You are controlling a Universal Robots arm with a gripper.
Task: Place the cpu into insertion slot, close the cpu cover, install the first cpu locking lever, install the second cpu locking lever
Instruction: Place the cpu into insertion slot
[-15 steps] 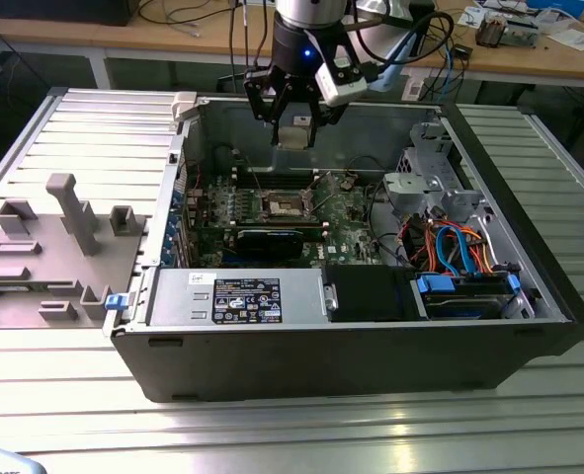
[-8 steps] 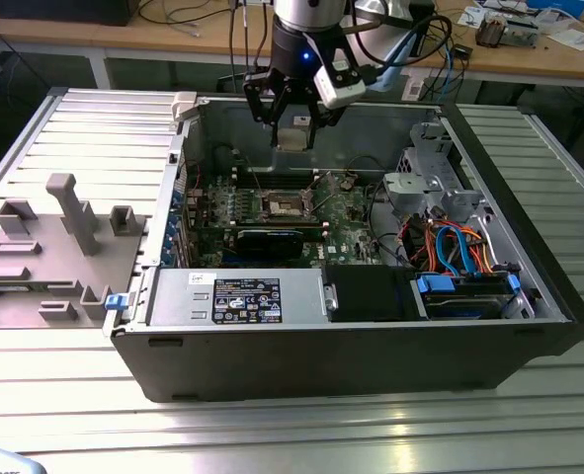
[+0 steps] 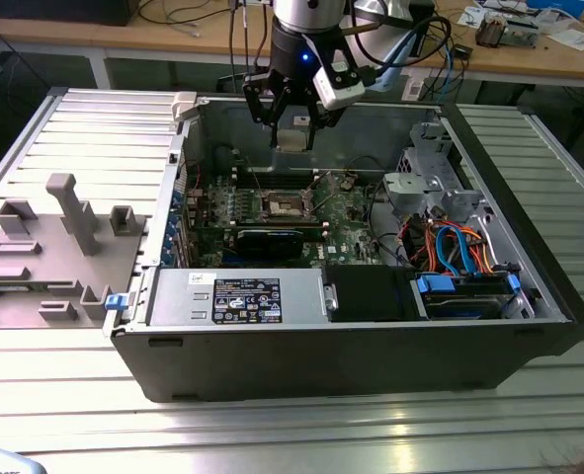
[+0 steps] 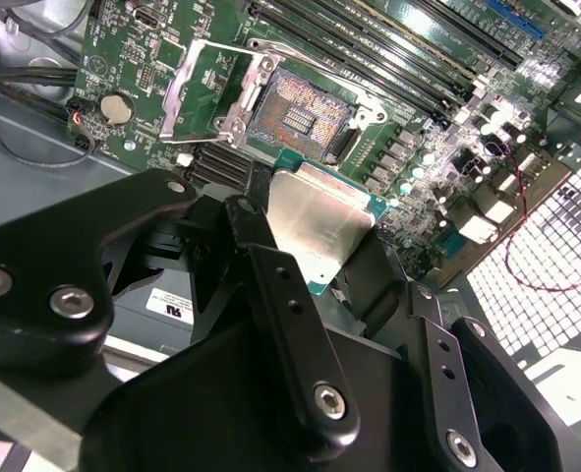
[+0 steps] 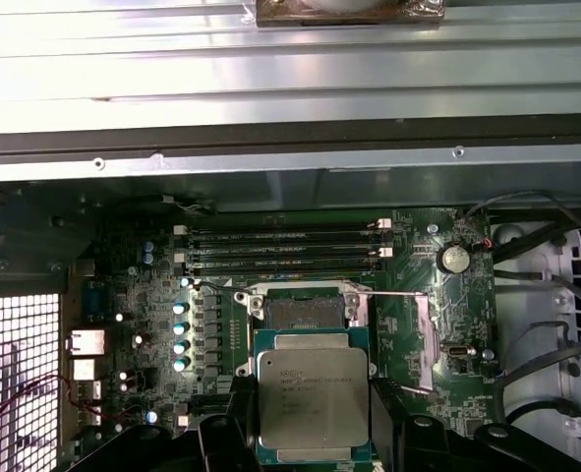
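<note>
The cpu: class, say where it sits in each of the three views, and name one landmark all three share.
Exterior view: the cpu is held in the gripper, above the computer case.
Second wrist view: the cpu is in the gripper, close to the insertion slot.
First wrist view: the cpu is next to the slot.
Shared landmark: the insertion slot.

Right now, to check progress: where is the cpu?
The cpu is clamped in the gripper, above the insertion slot, near the case's far wall in the exterior view.
</note>
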